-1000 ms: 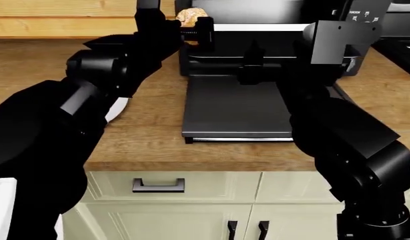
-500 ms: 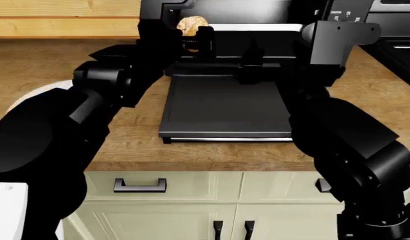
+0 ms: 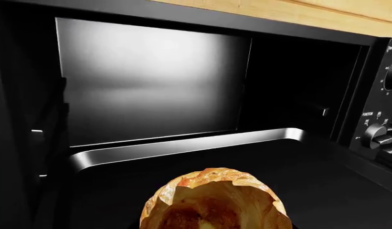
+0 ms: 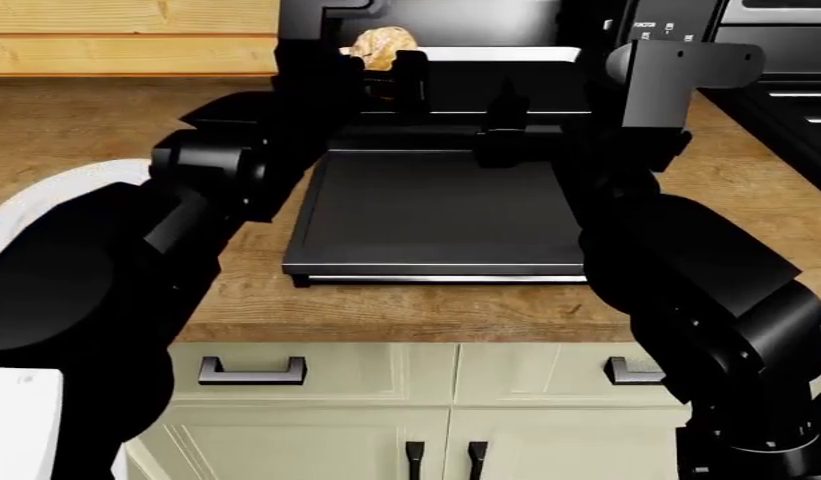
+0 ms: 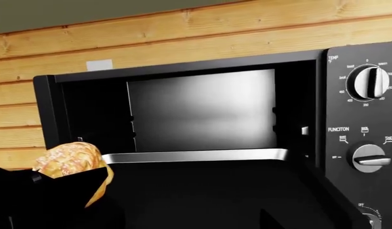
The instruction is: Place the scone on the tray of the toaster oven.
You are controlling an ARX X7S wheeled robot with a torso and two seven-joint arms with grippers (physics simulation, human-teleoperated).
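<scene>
Open oven mouth, tray in its floor

The boxy black toaster oven (image 5: 202,124) gapes at twelve o'clock; its shallow silver-rimmed black tray (image 3: 183,150) fills the floor, with free room above it.

A golden-tan scone (image 4: 382,45) with a lumpy pale top is held above the silver-rimmed black tray (image 3: 183,149) at the mouth of the black toaster oven (image 5: 339,143); the door (image 4: 437,215) is folded down flat; the cavity is lit grey.

A wooden countertop (image 4: 103,130) runs across pale green cabinets with dark handles. The black toaster oven (image 4: 650,30) stands on it at the back, its door (image 4: 437,215) folded down flat over the wood. A white plate (image 4: 43,205) lies on the counter well to the left
</scene>
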